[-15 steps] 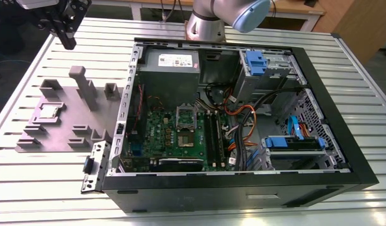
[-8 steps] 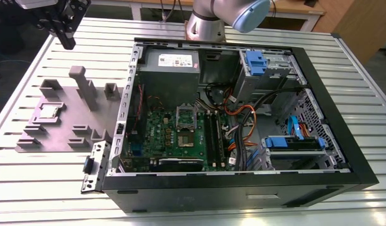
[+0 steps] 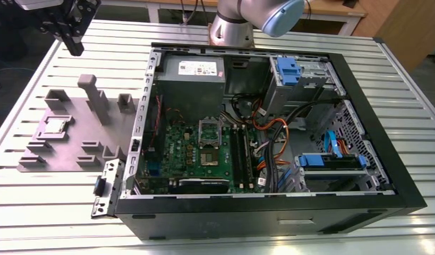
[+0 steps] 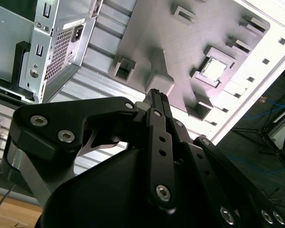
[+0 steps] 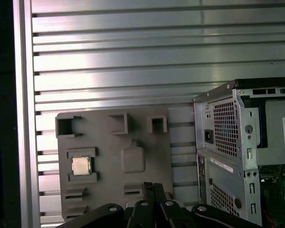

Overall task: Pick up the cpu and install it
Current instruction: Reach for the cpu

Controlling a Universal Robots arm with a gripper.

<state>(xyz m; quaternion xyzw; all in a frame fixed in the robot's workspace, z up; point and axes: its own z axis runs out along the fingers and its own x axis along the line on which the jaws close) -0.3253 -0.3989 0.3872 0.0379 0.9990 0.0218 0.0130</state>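
The cpu [image 3: 56, 125] is a small silvery square with a pale rim, lying flat in a recess of the grey holder plate [image 3: 75, 151] at the exterior view's left, beside the open computer case. Both wrist views look down on the cpu [image 4: 213, 68] [image 5: 80, 165] in its recess. My gripper [image 3: 75, 51] hangs high above the table's far left corner, well above and behind the holder plate, away from the cpu. Its fingers [image 5: 149, 186] [image 4: 156, 95] stand together, shut, with nothing between them. The green motherboard [image 3: 192, 154] with its silver socket frame [image 3: 209, 130] lies inside the case.
The black computer case [image 3: 274, 212] lies open on the slatted metal table [image 3: 387, 64]. Inside are a grey power supply [image 3: 192, 69], blue drive brackets [image 3: 329, 159] and orange cables [image 3: 270, 133]. A tall grey post [image 3: 93, 95] rises from the holder plate. The arm's base [image 3: 231, 29] stands behind the case.
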